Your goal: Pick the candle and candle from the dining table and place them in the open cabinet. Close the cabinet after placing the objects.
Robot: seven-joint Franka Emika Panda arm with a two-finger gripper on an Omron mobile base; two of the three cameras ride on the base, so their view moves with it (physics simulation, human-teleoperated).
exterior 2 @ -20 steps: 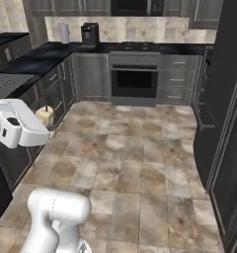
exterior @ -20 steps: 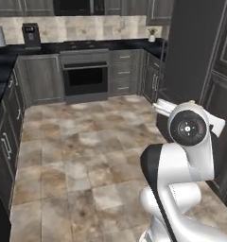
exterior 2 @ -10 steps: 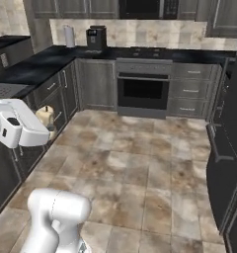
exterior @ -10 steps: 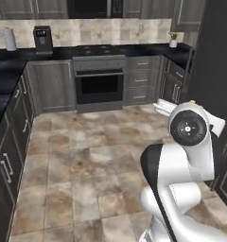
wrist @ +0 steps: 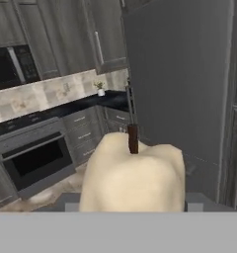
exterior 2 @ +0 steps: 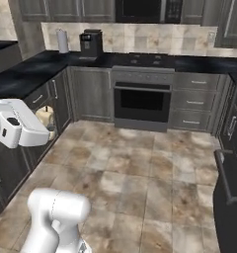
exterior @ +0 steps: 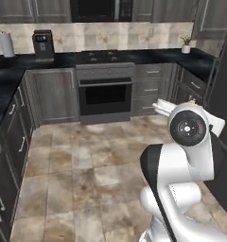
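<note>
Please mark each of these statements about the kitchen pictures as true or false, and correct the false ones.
1. A cream candle with a dark wick sits close in front of the hand camera. True.
2. The oven door hangs open. False: it is shut, flush with the lower cabinets.
3. A small potted plant stands on the black counter near the corner. True.
4. The coffee machine stands on the floor. False: it stands on the counter, beside a paper towel roll.
5. The gripper carries a cream object in the right base view. True.
</note>
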